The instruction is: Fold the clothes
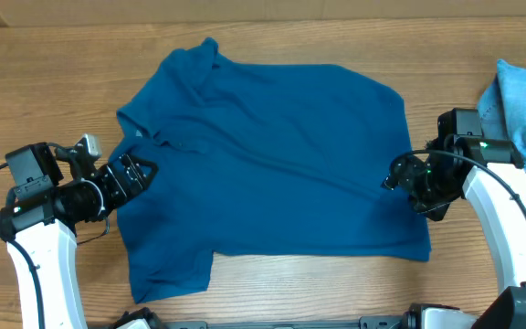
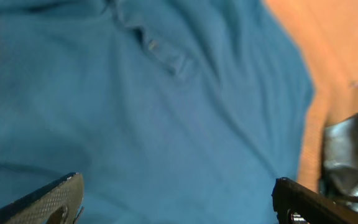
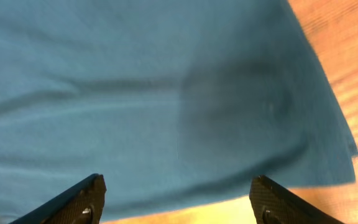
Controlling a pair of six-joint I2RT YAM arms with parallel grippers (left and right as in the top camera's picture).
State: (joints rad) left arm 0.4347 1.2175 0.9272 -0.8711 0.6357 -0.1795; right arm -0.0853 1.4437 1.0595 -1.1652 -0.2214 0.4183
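Lying flat on the counter (image 1: pixel 44 73), the shirt (image 1: pixel 281 164) stretches collar to hem between the two arms. The left claw (image 1: pixel 138 174) hovers at its collar edge and the right claw (image 1: pixel 394 176) at its hem edge, the right one nearer, both reaching inward low, jaws apart, holding nothing.

One deep-blue shirt (image 1: pixel 272 164), one pale-blue garment (image 1: pixel 523 100), two end effectors (image 1: pixel 142 174) (image 1: pixel 395 175), one table (image 1: pixel 53 64)
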